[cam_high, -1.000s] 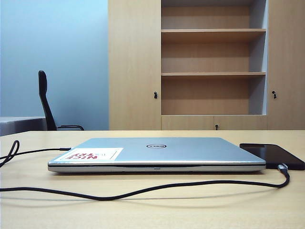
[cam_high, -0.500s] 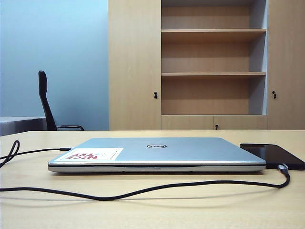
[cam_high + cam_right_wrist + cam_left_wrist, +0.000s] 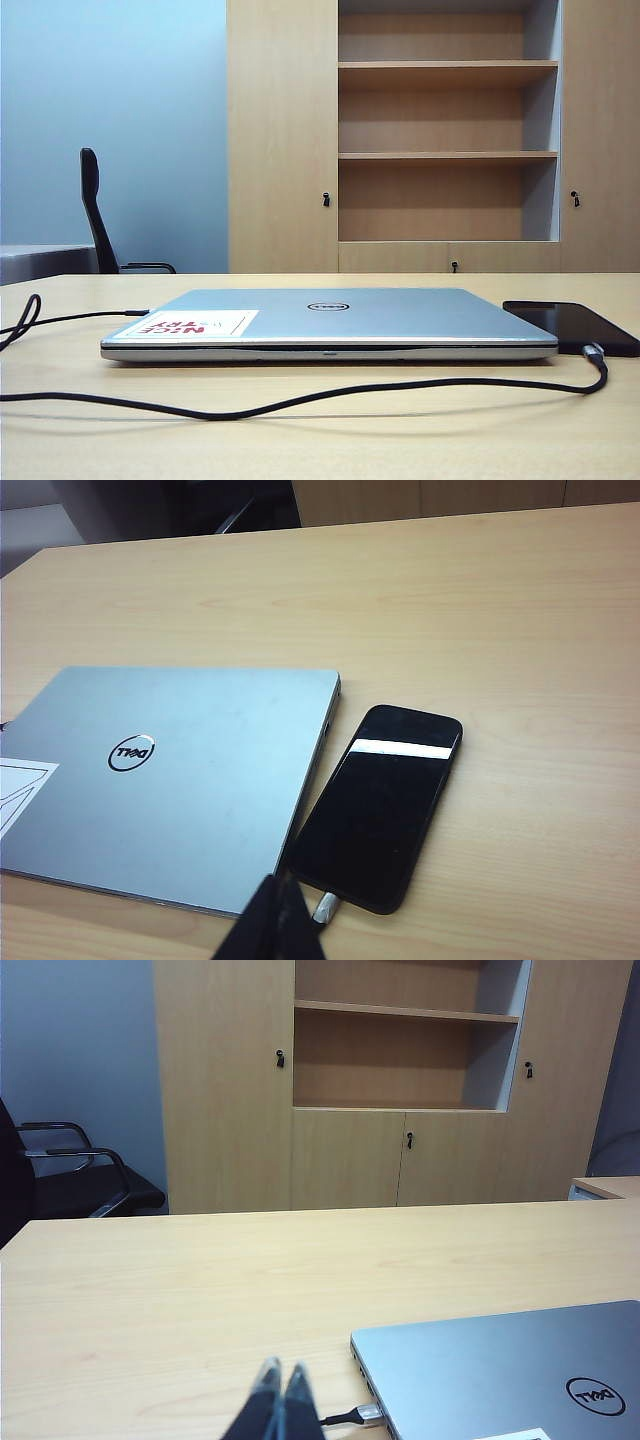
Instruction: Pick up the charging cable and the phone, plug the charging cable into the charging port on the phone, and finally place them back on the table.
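Lying flat at the exterior view's right edge, the phone (image 3: 575,325) is keeping the charging cable (image 3: 300,398) plugged in; both the left end effector (image 3: 281,1380) and the right end effector (image 3: 285,895) are hovering clenched and empty above the desk (image 3: 400,440).

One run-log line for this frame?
phone: flat on table, beside laptop | cable: plugged into phone | left gripper: shut | right gripper: shut

Laptop lid, two marks to read.
The laptop (image 3: 330,320) carries a round Dell logo (image 3: 327,306) mid-lid; left of it, a sticker (image 3: 190,324) shows upside-down red "NICE TRY".
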Available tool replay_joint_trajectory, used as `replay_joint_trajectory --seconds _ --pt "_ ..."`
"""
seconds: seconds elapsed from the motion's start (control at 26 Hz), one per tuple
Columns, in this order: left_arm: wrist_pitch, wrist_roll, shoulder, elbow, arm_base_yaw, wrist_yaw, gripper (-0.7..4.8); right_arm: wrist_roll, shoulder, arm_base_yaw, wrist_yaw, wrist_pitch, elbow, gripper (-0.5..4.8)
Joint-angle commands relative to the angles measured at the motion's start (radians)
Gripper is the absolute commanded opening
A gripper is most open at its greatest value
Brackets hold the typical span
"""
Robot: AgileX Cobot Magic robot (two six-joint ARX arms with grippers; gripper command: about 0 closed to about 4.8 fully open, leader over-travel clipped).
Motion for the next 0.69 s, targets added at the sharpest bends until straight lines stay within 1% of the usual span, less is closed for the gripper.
replay_joint_trajectory --seconds 0.04,0.19,0.35,0.69 --pt "0.012 0.005 0.0 0.0 0.001 0.002 -0.06 0.0 -0.002 0.0 -0.001 0.02 0.006 0.0" --pt "0.011 0.004 0.0 0.0 0.021 0.002 -0.06 0.0 -0.002 0.0 -0.001 0.02 0.006 0.0" --pt "0.012 0.004 0.0 0.0 0.076 0.002 -0.05 0.0 -0.002 0.0 -0.001 0.02 0.006 0.0" --pt "0.013 0.004 0.0 0.0 0.071 0.002 -0.05 0.0 -0.002 0.0 -0.001 0.02 0.006 0.0"
